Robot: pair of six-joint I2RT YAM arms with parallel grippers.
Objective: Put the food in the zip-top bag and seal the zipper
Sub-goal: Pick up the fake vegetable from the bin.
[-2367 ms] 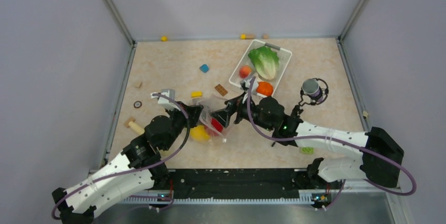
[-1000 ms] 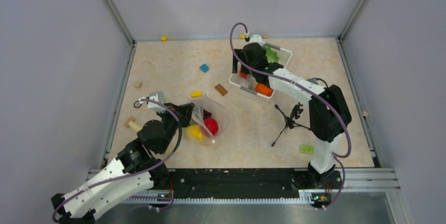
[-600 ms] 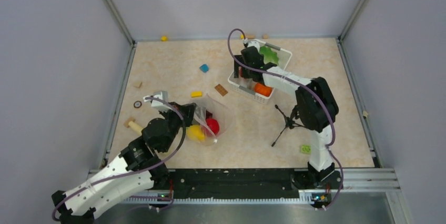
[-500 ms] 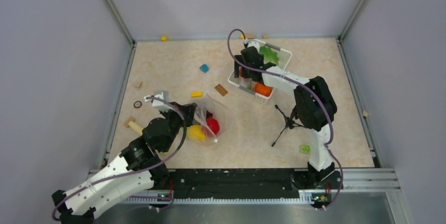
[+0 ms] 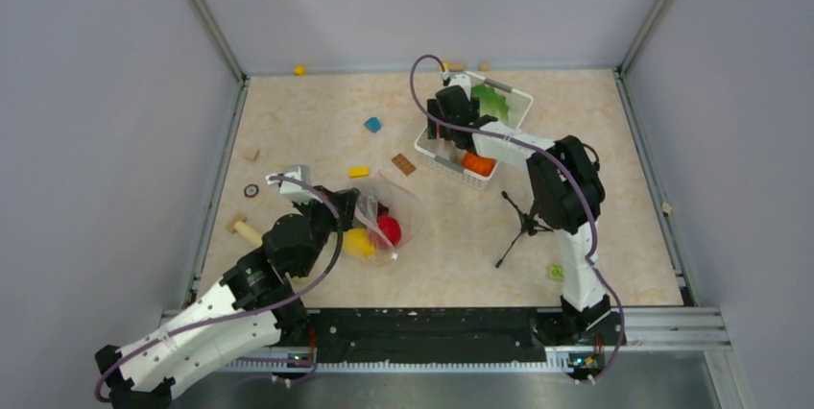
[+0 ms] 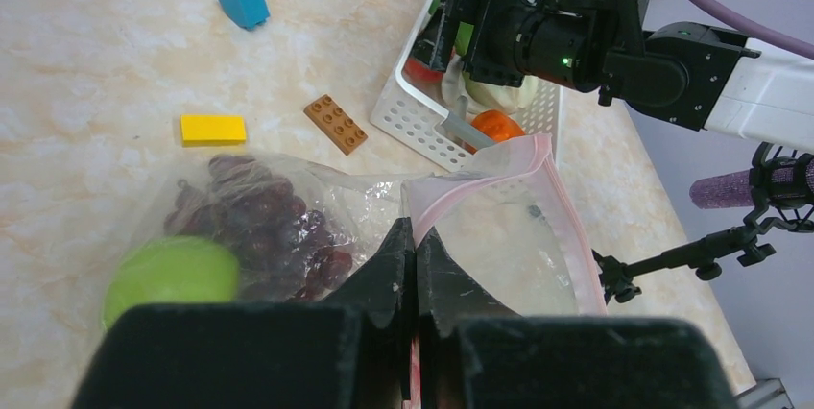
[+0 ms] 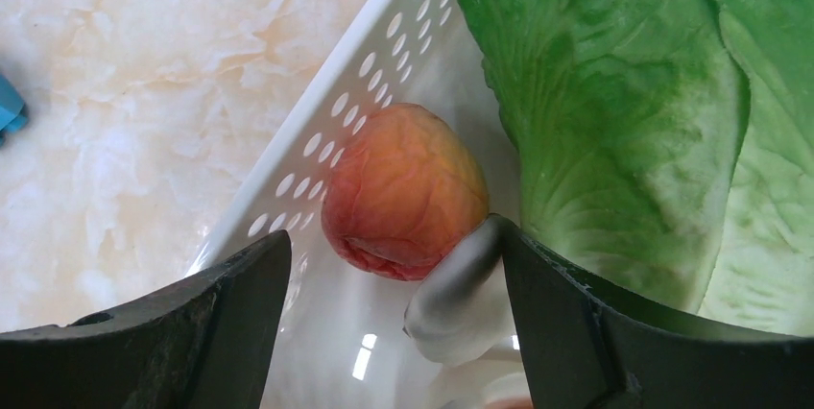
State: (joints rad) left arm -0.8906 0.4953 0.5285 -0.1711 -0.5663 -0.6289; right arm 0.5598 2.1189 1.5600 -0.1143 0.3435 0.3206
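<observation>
The clear zip-top bag [image 5: 395, 212] lies left of centre, holding a lemon [image 5: 360, 243], a red apple [image 5: 388, 228], a grape bunch [image 6: 264, 222] and a lime [image 6: 173, 270]. My left gripper [image 6: 416, 236] is shut on the bag's mouth edge, on the pink zipper [image 6: 568, 227], and the mouth gapes open. My right gripper [image 7: 394, 241] is open inside the white basket [image 7: 384, 54], its fingers either side of a red-orange fruit [image 7: 403, 188]. The right finger touches a white, bulb-like item beside the fruit [image 7: 624, 111]. An orange [image 5: 477, 163] also lies in the basket.
A small black stand [image 5: 523, 227] is right of the bag, and a green block [image 5: 557, 273] lies near the right arm's base. Blue [image 5: 372, 125], yellow [image 5: 358, 172] and brown [image 5: 403, 164] blocks lie between bag and basket. Wooden pieces [image 5: 240, 228] sit at the left.
My right arm has swung from the bag's mouth to the basket and lowered over the red-orange fruit, its jaws narrowing a little. The left gripper keeps its hold on the bag.
</observation>
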